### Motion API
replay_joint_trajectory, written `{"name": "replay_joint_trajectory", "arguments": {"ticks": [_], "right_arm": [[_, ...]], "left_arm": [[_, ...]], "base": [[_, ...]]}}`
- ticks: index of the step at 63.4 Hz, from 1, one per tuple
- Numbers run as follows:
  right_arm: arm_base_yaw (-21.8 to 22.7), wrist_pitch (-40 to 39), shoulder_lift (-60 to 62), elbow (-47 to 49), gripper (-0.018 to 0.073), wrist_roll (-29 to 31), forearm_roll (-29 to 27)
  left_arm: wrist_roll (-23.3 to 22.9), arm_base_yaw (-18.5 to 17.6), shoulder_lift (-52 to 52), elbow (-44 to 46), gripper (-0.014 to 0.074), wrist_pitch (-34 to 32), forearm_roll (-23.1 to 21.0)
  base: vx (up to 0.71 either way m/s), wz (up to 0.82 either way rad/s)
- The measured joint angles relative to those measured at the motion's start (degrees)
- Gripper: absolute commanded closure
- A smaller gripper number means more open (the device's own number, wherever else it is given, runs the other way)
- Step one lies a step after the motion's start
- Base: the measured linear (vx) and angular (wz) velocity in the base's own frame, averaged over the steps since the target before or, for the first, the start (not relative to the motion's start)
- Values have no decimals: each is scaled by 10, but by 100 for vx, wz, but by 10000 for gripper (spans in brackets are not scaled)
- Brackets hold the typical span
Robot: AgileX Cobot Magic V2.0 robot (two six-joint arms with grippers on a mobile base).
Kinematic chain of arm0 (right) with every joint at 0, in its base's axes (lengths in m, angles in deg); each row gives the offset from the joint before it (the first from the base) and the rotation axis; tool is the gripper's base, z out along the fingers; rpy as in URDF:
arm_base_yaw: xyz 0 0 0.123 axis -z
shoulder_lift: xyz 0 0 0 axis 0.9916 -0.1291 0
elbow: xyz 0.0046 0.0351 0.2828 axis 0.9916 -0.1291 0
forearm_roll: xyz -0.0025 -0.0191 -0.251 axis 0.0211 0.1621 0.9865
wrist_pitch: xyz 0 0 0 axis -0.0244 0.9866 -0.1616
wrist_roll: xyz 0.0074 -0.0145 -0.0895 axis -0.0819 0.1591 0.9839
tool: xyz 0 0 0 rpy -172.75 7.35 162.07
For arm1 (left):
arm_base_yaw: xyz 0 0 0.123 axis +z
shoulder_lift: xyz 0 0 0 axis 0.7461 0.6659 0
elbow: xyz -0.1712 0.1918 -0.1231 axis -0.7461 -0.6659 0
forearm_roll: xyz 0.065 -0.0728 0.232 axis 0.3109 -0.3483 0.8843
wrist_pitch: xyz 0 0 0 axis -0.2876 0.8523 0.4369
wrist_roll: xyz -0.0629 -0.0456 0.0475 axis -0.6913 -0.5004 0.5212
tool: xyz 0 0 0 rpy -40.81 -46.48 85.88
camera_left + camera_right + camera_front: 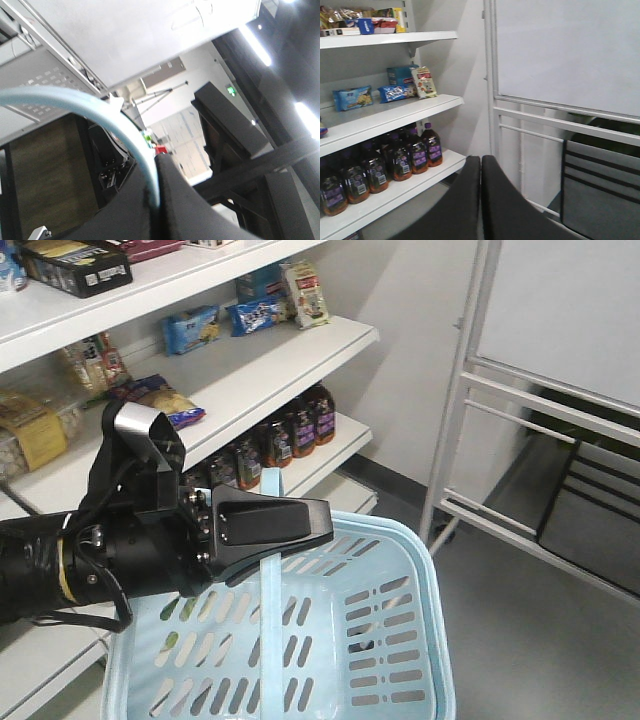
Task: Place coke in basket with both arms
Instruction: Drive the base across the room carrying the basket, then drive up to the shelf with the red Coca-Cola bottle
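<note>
On the left are white shelves (255, 375), with snack packs (195, 328) up high and dark bottles (290, 430) with purple labels lower down. None of these is the coke. No red can shows in any view, so I cannot tell where the coke is or which way it lies from either end effector.

The black left arm (100, 560) reaches in from the left, in front of the shelves. The left end effector (320, 524) is squeezed tight on the handle (271, 630) of the light blue basket (436, 640). The left wrist view shows the blue strap pinched between the two fingers. The basket hangs below with its open top facing up. I see nothing red inside it. The handle runs from near to far across the middle of the opening.

The right end effector (481, 160) shows only in its own wrist view. Its two fingers are pressed together with nothing between them. The bottles are to its left and a white frame (490, 75) is to its right.

I think the task is just starting. The left arm is busy with the basket, so the right end effector is the free one to fetch the can. It would have to open first. Then it should drop the can beside the handle, not onto it.
</note>
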Motion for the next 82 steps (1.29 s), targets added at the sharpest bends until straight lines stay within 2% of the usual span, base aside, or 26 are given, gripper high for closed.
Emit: {"name": "replay_joint_trajectory", "arguments": {"ticks": [50,82], "right_arm": [[0,0,0,0,564,0,0],[0,0,0,0,564,0,0]], "left_arm": [[0,0,0,0,604,0,0],[0,0,0,0,604,0,0]], "base": [[9,44],[6,27]]}}
